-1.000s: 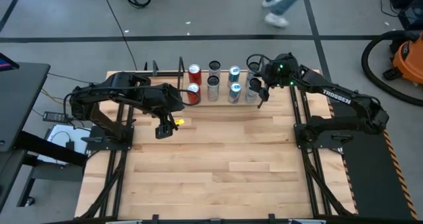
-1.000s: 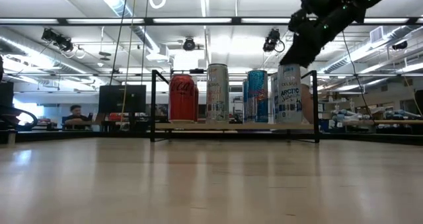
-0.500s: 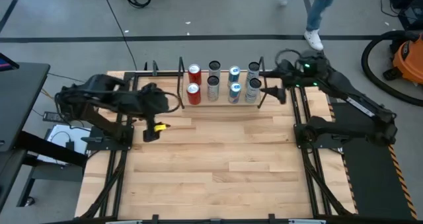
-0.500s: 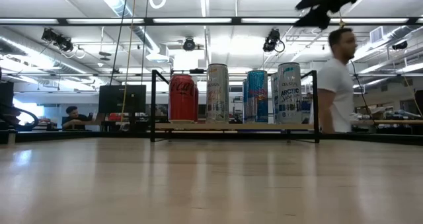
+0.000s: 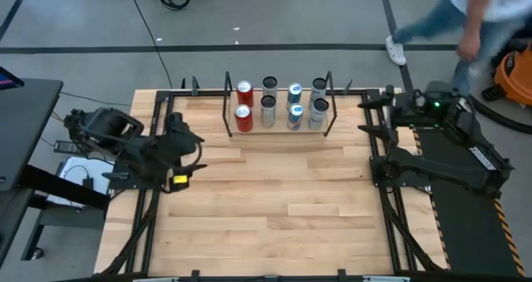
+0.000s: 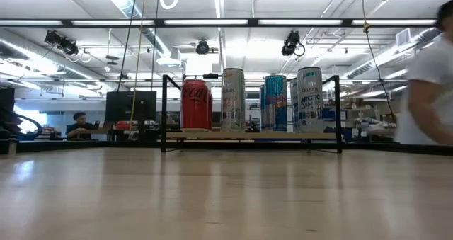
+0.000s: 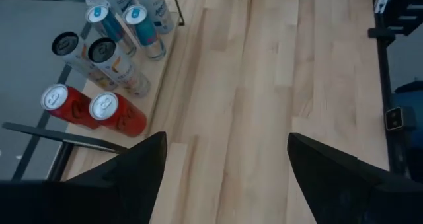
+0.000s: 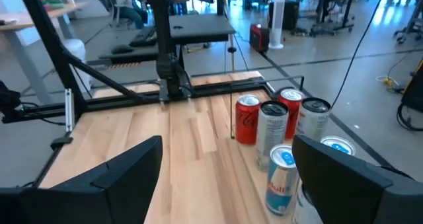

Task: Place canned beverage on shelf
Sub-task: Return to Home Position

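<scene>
The shelf stands at the table's far edge, its wood board framed by black rods. Several cans stand upright on the board in two rows: red cans at the left, then silver-and-dark cans, blue cans and white cans. My left gripper is open over the table's left part, well clear of the shelf, with nothing between its fingers. My right gripper is open at the table's right edge, level with the shelf's right end, and holds nothing.
Bare wood tabletop spreads in front of the shelf. Black tube rails run along both sides. A person moves on the floor beyond the far right corner, also at the low view's right. An orange vacuum stands there.
My right gripper has drawn back from the shelf's right end toward the table's right edge, rising and tipping up to nearly level. My left gripper has swung away from the shelf toward the table's left and near edges. The cans have not moved. The person has walked rightward.
</scene>
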Robot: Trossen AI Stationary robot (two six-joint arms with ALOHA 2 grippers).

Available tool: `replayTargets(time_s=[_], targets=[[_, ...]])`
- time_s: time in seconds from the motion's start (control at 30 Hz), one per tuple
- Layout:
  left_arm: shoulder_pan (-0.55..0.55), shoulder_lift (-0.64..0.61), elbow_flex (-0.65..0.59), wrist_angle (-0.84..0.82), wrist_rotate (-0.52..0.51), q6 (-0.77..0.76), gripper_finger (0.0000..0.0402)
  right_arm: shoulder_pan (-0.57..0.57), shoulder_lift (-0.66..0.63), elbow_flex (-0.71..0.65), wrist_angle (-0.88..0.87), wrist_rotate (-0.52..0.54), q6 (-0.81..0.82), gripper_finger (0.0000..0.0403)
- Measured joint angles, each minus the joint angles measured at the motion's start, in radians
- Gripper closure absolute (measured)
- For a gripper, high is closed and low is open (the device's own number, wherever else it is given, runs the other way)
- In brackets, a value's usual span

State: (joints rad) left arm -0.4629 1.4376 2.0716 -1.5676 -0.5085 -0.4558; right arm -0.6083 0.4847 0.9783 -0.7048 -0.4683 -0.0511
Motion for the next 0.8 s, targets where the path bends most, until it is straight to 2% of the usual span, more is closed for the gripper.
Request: replayTargets(time_s=[0.3, 0.47, 0.63, 0.8], targets=[[-0.166, -0.006, -0.001, -0.003, -0.147, -0.095, 0.0086, 0.000, -0.160, 0.000, -0.092, 0.002, 0.000, 0.0057], [-0.234, -0.006, -0.008, 0.000, -0.183, -0.166, 0.0086, 0.000, -0.229, -0.001, -0.131, 0.014, -0.001, 0.0057], [-0.295, -0.031, -0.136, 0.001, -0.205, -0.278, 0.0086, 0.000, -0.300, -0.024, -0.170, 0.045, 0.007, 0.0057], [-0.343, -0.096, -0.363, 0.099, -0.227, -0.357, 0.0086, 0.000, -0.368, -0.070, -0.172, 0.048, 0.007, 0.0057]])
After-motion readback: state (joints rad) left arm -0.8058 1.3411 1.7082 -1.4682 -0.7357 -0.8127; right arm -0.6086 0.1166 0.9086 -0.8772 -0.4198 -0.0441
